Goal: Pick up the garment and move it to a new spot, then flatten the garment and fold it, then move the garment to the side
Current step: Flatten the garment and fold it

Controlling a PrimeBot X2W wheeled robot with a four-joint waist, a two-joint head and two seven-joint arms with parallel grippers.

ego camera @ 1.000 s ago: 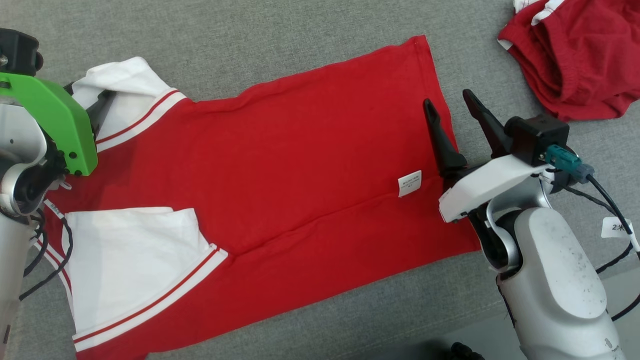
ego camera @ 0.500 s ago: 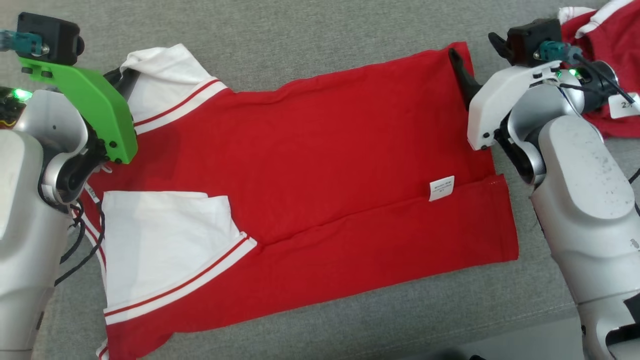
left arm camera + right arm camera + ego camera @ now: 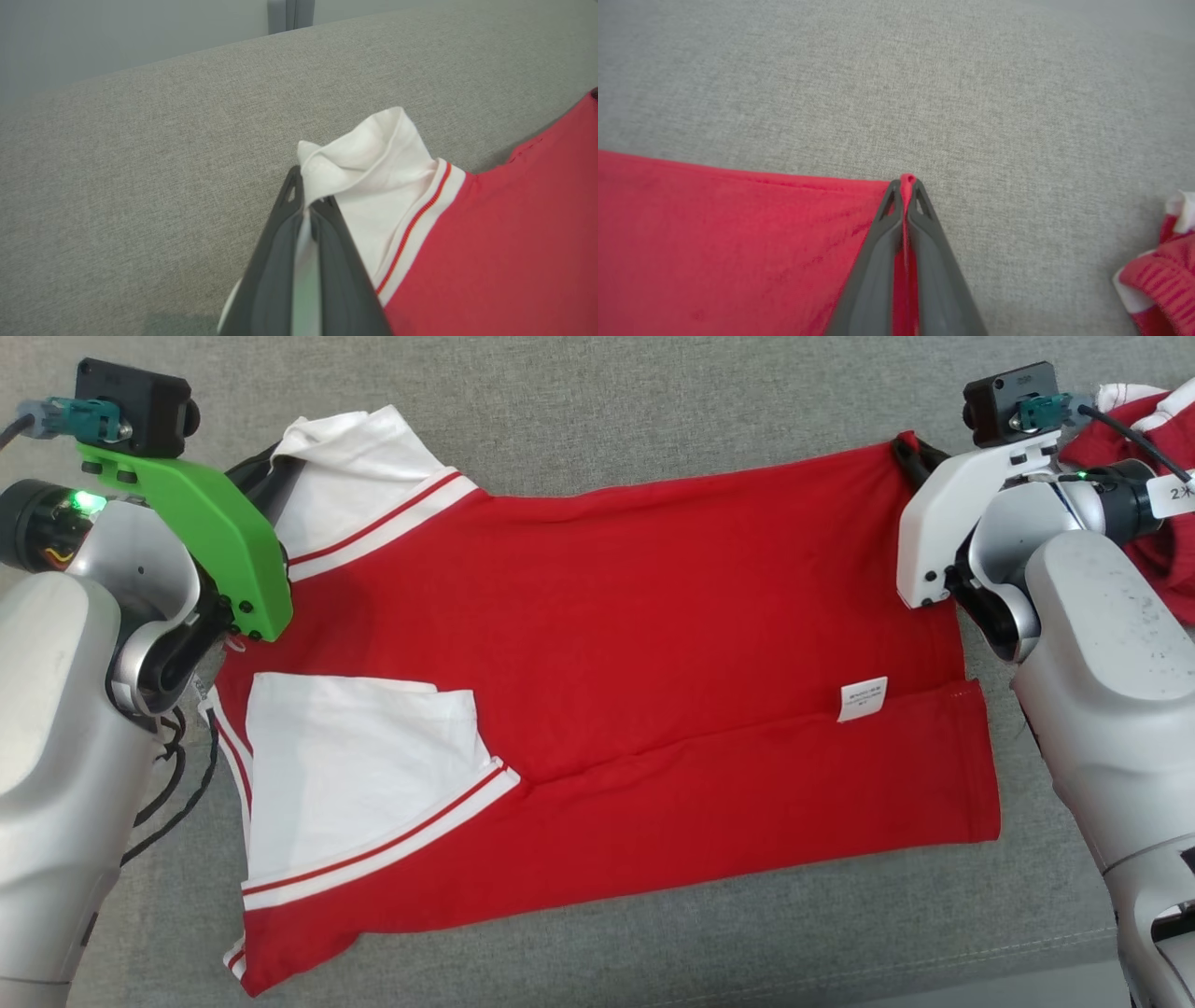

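Garment: red, white-sleeved, folded flat

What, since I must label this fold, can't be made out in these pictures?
Print on the label: too small, head view.
The second garment: cut by the edge, covered by the right arm, head view.
How much sleeve the left gripper pinches: hidden by its fingers, left wrist view.

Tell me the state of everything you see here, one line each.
red shirt, spread flat on the grey cushion
left gripper, shut on the shirt's far white sleeve
right gripper, shut on the shirt's far hem corner
second red garment, crumpled, apart at the right
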